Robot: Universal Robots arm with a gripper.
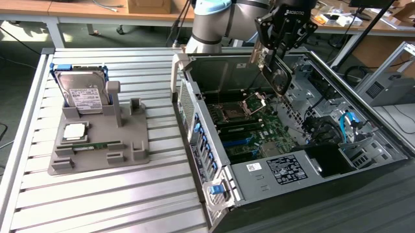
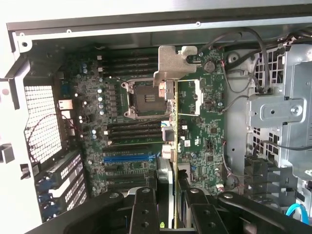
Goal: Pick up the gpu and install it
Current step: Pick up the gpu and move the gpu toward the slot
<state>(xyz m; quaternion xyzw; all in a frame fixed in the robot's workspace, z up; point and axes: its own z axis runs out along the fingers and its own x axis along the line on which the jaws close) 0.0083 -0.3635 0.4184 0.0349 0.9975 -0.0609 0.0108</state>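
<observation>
We see the arm (image 1: 209, 22) bent over at the far side of the exterior view, its gripper (image 1: 272, 53) pointing down, both black fingers (image 2: 144, 210) clamped on the gpu (image 1: 280, 75), held edge-on.

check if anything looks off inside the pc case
Nothing spilled or damaged. The cpu socket stands open and looks empty, its latch frame raised. The gpu hangs in the gripper above the motherboard, not seated.
</observation>
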